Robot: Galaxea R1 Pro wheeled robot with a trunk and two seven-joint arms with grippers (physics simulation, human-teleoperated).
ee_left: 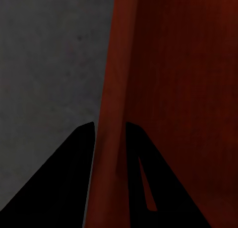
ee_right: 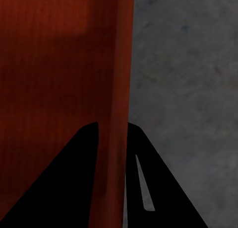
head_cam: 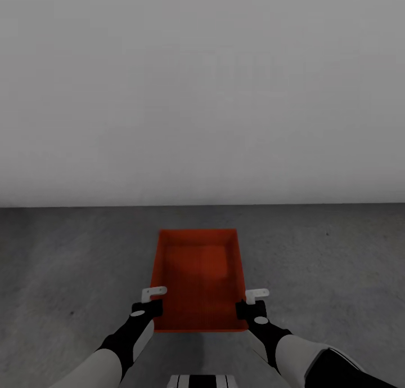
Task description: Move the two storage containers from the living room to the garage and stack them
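Head view: left gripper point(head_cam: 153, 300) and right gripper point(head_cam: 251, 302) sit at the near corners of one orange-red storage container point(head_cam: 198, 278), each straddling a long side wall close to the near end. In the left wrist view the thin wall runs between the two dark fingers point(ee_left: 59, 188), pinched; in the right wrist view the same, wall between the fingers point(ee_right: 64, 188), both grasping the container. Container open-top, its long axis running away from the robot, inside bare. Whether it rests on the floor or hangs just above, cannot tell. Dark grey mottled concrete floor point(head_cam: 326, 264) spreads open to left, right and beyond the far rim. Further off, plain white wall point(head_cam: 202, 95) meets the floor in a straight line.
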